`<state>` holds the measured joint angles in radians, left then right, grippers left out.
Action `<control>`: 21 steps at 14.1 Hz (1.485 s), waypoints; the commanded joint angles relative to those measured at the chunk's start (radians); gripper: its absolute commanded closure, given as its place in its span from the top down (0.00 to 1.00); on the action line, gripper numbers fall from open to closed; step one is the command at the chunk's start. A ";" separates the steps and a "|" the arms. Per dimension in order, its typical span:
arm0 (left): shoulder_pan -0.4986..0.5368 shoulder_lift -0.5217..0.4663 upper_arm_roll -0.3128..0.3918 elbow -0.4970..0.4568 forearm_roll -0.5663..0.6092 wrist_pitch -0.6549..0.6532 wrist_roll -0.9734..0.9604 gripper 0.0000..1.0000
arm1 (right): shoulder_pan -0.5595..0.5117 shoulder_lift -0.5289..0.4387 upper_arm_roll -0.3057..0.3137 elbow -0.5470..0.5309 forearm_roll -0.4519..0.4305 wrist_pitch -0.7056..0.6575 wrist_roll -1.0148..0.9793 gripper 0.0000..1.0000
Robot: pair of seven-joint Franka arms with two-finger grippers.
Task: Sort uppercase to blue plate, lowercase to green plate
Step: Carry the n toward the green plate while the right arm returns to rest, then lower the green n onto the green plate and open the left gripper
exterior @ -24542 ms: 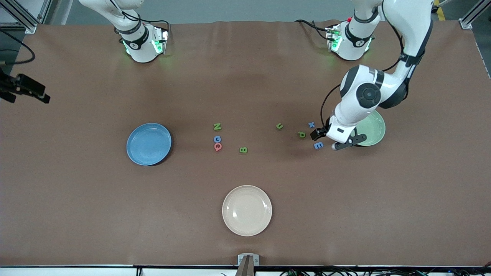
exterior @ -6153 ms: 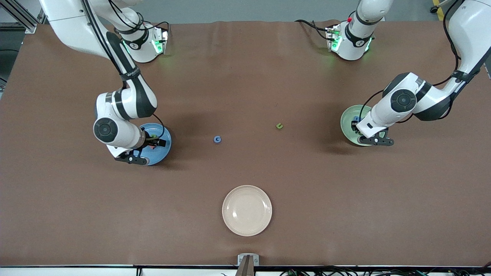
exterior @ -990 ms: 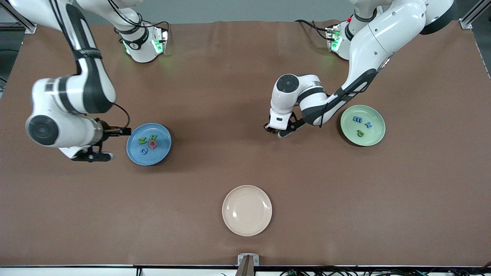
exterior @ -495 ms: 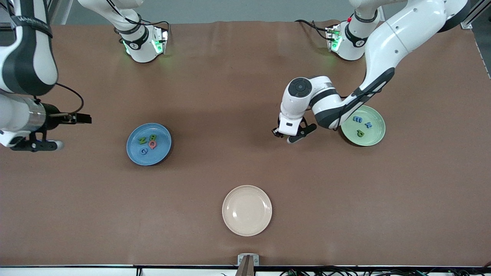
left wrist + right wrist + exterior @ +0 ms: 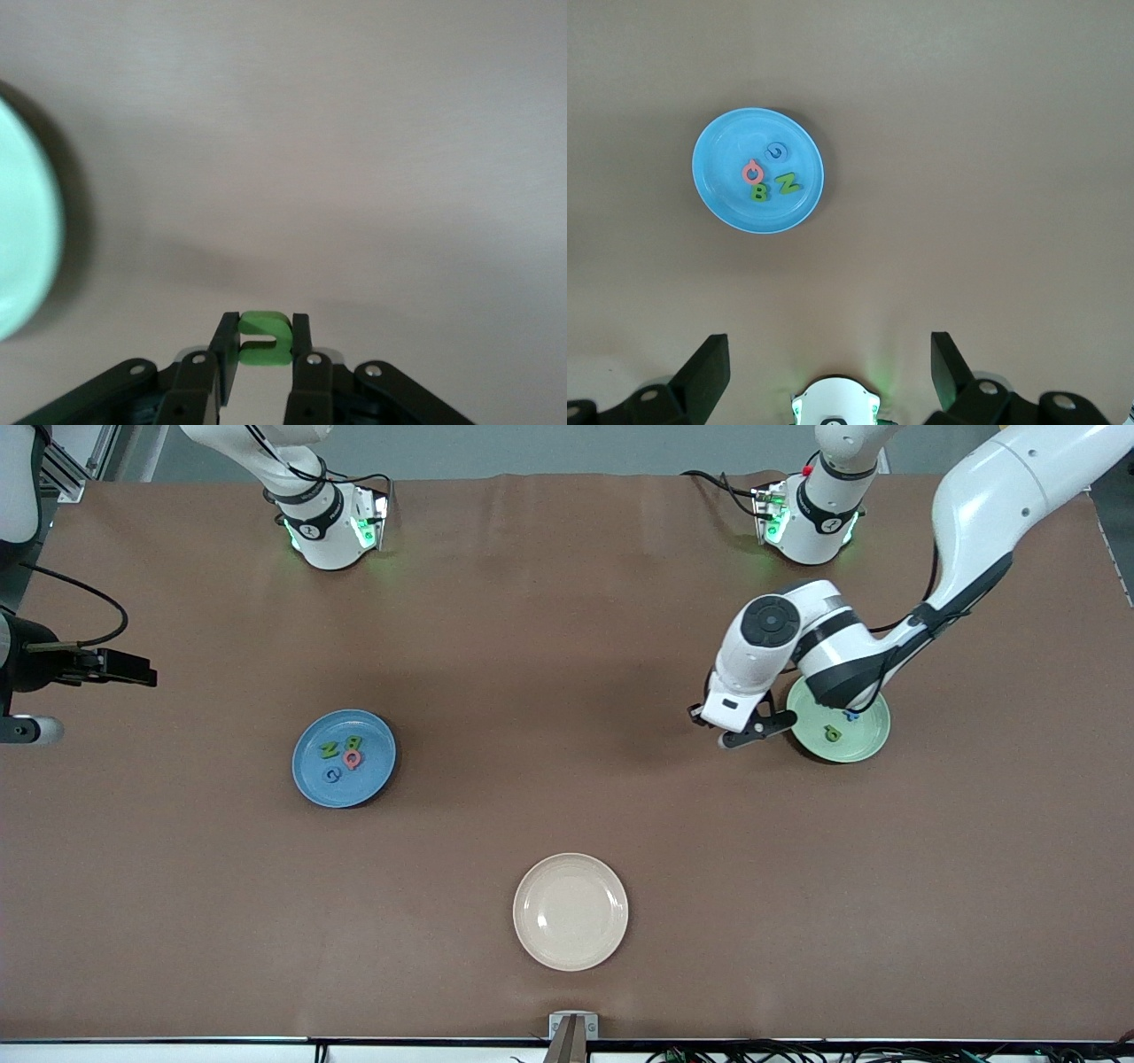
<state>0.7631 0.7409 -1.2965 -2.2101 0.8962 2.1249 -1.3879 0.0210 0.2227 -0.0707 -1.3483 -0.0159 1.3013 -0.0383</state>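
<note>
The blue plate (image 5: 306,775) holds the uppercase letters: green N (image 5: 329,749), green B (image 5: 353,742), pink-red Q (image 5: 352,758) and blue G (image 5: 332,775). The right wrist view shows the same blue plate (image 5: 718,199) from high up. The green plate (image 5: 864,744) holds lowercase green p (image 5: 833,733) and blue x (image 5: 852,714); the arm covers part of it. My left gripper (image 5: 264,350) is shut on the green u (image 5: 264,326), over bare table just beside the green plate's rim (image 5: 27,239). In the front view the left gripper (image 5: 722,724) hides the u. My right gripper (image 5: 830,345) is open and empty, high above the right arm's end of the table.
A cream plate (image 5: 570,911) lies near the front camera, at the middle of the table's width. The two arm bases (image 5: 332,527) (image 5: 806,518) stand along the edge farthest from that camera. Brown cloth covers the table.
My left gripper has carried the u from the table's middle to the green plate's rim. The right arm has drawn away from the blue plate toward its end of the table, staying open.
</note>
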 commanded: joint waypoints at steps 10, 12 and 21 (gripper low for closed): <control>0.559 -0.028 -0.178 -0.223 0.012 -0.068 0.529 0.11 | -0.013 -0.003 0.015 0.015 0.033 -0.017 0.015 1.00; 0.591 -0.028 -0.178 -0.230 0.017 -0.068 0.572 0.11 | -0.009 -0.031 0.019 -0.011 0.033 -0.020 0.015 1.00; 0.618 -0.017 -0.077 -0.238 0.130 -0.052 0.651 0.12 | 0.013 -0.293 0.014 -0.308 0.037 0.133 0.015 1.00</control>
<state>1.3711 0.7401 -1.3893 -2.4373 1.0024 2.0605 -0.7650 0.0285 0.0441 -0.0582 -1.5127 0.0132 1.3662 -0.0304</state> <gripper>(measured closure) 0.722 0.000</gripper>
